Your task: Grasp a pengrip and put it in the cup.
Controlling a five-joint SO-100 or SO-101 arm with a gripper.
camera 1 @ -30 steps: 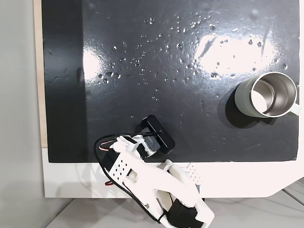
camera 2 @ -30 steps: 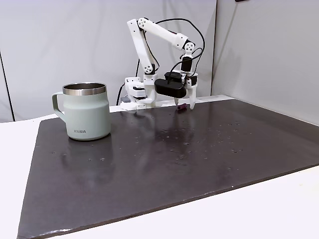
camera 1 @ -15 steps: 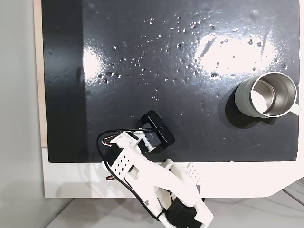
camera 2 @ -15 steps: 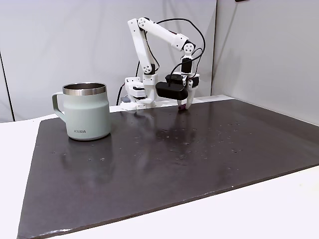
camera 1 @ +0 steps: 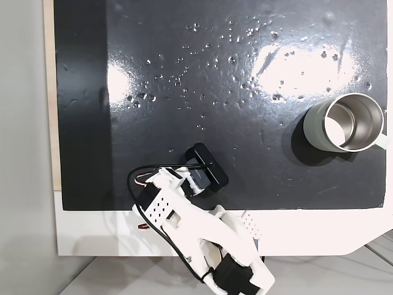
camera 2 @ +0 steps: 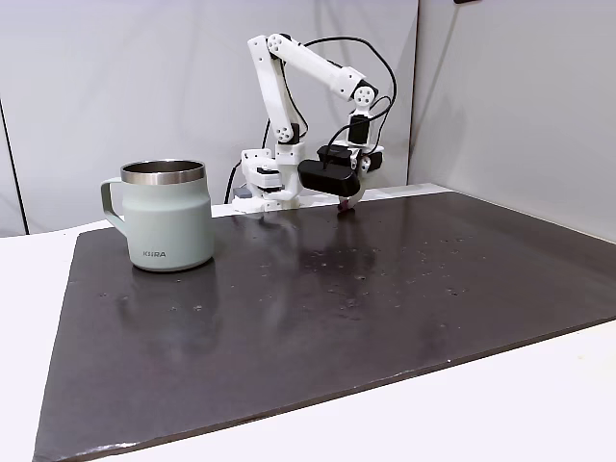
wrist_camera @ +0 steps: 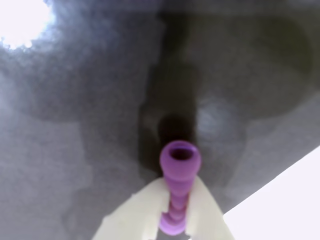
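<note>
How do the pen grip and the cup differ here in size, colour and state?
The pen grip is tiny, the cup far bigger. The grip is purple and ribbed, the cup smooth grey-green. The grip is pinched in the claw, the cup stands free on the mat. Both are hollow and open-ended.

Since a second ago, grasped on the dark mat by the gripper, jaws clamped on the pengrip, now still at the mat's far edge. Shifted slightly toward the cup, though well apart from it.
</note>
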